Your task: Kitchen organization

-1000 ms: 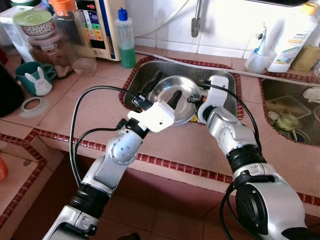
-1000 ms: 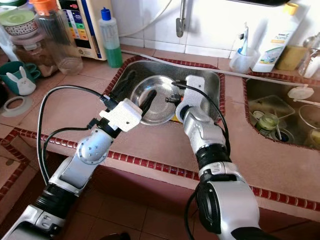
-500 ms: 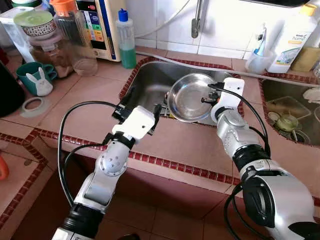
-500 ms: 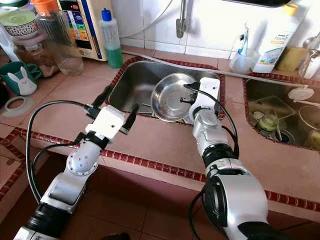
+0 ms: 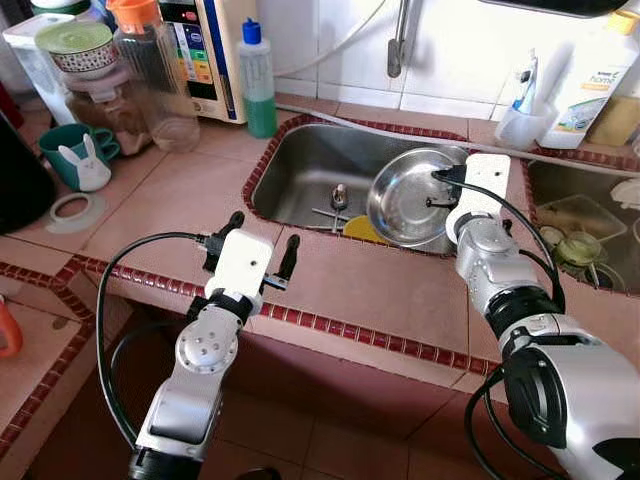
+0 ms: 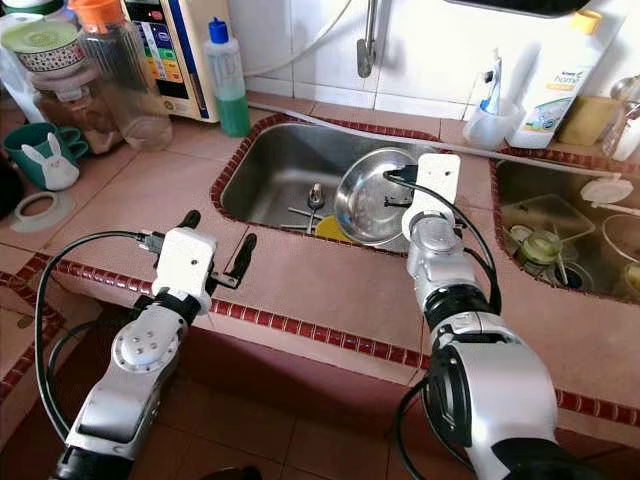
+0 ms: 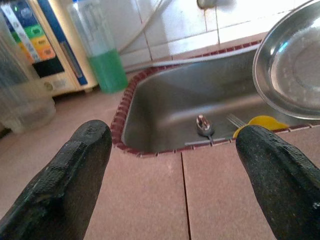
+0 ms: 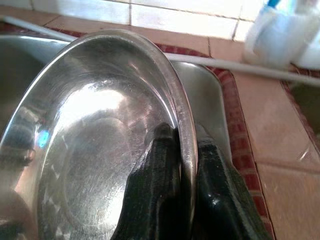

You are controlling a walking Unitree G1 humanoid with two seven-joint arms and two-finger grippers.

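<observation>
- The right gripper [image 8: 182, 200] holds a steel bowl [image 5: 412, 197] by its rim, one black finger inside the bowl and one outside, pinched tight on the edge.
- The bowl is tilted up on its side over the right part of the sink [image 5: 300, 170], its hollow facing toward the robot's left.
- The left gripper [image 5: 260, 250] hangs over the tiled counter [image 5: 180, 195] just in front of the sink's near edge, its two fingers [image 7: 70, 175] spread wide with nothing between them.
- In the bottom of the sink lie a spoon, a fork [image 5: 325, 213] and something yellow [image 7: 260, 122] that sits partly under the bowl.
- A faucet [image 5: 397, 45] comes down the white tiled wall behind the sink.
- On the counter at the far left corner of the sink stands a bottle of green liquid [image 5: 257, 80] with a blue cap, just beside a white appliance [image 5: 195, 50] with coloured buttons.
- Further left are clear plastic jars [image 5: 150, 80], a green mug [image 5: 70, 150] with a white rabbit figure [image 5: 90, 165], and a roll of tape [image 5: 68, 212] lying flat.
- To the right of the sink, against the wall, a cup with a toothbrush [image 5: 520, 115] stands next to a white detergent bottle [image 5: 590, 70].
- A second basin [image 5: 590, 230] on the far right holds some dishes.
</observation>
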